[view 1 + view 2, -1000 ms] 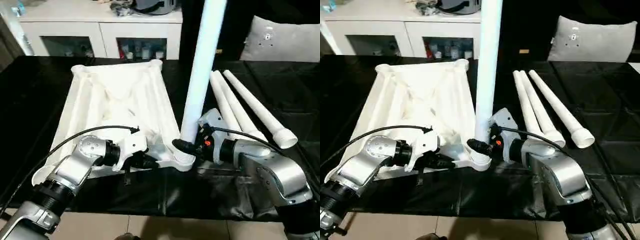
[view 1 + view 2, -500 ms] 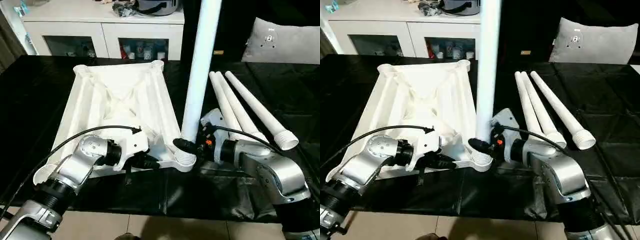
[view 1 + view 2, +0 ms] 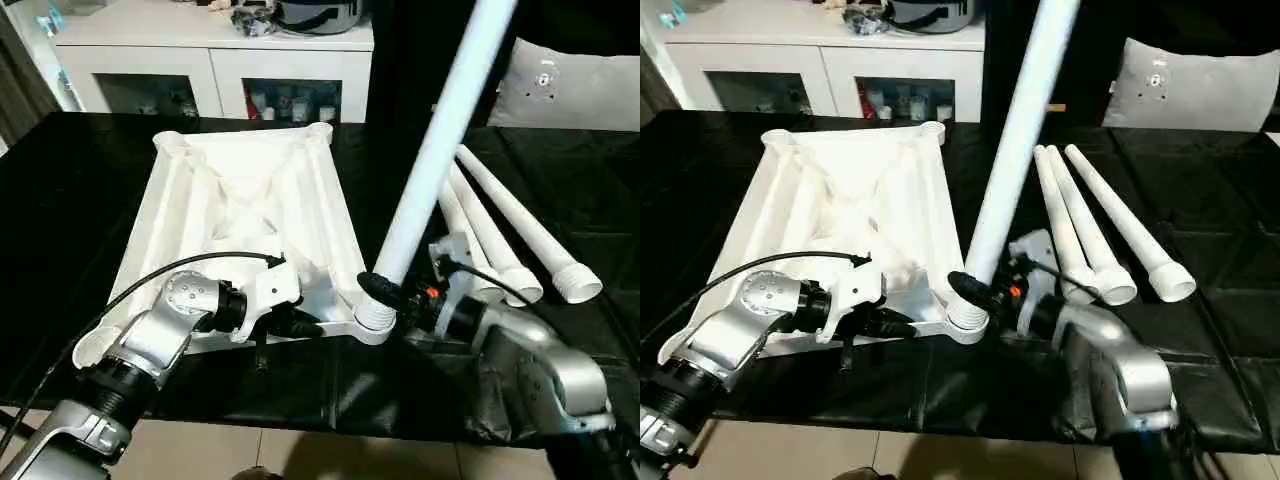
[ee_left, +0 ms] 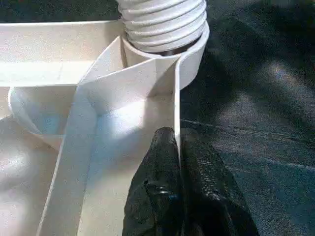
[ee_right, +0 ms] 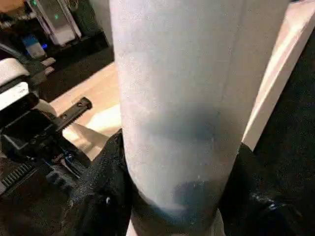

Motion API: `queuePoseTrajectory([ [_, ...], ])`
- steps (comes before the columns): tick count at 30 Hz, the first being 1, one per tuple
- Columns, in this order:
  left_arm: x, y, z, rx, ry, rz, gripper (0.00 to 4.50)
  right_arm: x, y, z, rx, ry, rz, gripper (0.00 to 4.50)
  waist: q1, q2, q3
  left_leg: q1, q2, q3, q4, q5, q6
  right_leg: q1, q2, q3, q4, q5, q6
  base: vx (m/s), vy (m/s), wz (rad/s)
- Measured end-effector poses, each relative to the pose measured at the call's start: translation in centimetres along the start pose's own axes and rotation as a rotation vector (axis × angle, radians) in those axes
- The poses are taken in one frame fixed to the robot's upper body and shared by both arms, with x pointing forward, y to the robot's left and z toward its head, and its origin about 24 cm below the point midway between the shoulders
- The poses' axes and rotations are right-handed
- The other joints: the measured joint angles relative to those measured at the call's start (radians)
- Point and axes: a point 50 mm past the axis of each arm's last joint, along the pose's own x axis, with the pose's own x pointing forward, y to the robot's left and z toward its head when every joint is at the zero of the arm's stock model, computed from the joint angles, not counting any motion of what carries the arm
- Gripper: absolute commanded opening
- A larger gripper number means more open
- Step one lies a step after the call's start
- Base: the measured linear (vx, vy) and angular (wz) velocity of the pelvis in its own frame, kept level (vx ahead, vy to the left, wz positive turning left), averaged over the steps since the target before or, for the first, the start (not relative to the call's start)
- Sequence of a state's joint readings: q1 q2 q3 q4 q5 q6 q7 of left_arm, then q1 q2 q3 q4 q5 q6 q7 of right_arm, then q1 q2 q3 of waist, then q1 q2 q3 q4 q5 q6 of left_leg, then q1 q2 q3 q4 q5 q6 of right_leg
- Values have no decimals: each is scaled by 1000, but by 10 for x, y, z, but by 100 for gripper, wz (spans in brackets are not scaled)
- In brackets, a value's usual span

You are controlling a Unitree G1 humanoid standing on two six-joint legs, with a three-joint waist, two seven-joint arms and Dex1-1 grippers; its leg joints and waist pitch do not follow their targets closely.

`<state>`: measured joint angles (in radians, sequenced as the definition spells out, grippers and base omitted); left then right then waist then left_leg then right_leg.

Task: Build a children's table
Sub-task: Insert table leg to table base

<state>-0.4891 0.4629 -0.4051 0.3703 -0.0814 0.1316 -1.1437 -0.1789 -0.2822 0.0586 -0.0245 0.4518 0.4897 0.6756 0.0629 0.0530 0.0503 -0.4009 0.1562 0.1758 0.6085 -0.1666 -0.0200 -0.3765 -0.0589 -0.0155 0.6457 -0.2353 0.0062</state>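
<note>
Risk of cross-threading: long white tapering plastic leg (image 3: 440,140) clamped in right end effector (image 3: 392,292), leaning off-vertical in near corner socket of upturned white ribbed table top (image 3: 240,200) on black worktop (image 3: 60,190). Left end effector (image 4: 179,182) pinched on near rim wall.

One tabletop (image 3: 240,210), seemingly four legs (image 3: 520,225), two cabinets (image 3: 210,60).
</note>
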Motion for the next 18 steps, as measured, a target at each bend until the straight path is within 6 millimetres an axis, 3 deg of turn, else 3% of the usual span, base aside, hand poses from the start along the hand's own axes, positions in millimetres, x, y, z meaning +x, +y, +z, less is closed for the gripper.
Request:
queuePoseTrajectory([
  [9, 0, 1, -1, -4, 2, -1, 0, -6, 0, -7, -58, 9, -8, 190, -1, 6, -2, 1, 0, 0, 0, 0, 0, 1, 0, 0, 0, 0, 0, 0, 0, 0],
  [18, 0, 3, -2, 7, 21, -8, 0, -1, 3, -1, -249, 88, 54, 190, -5, 10, -5, 5, 0, 0, 0, 0, 0, 4, 0, 0, 0, 0, 0, 0, 0, 0],
])
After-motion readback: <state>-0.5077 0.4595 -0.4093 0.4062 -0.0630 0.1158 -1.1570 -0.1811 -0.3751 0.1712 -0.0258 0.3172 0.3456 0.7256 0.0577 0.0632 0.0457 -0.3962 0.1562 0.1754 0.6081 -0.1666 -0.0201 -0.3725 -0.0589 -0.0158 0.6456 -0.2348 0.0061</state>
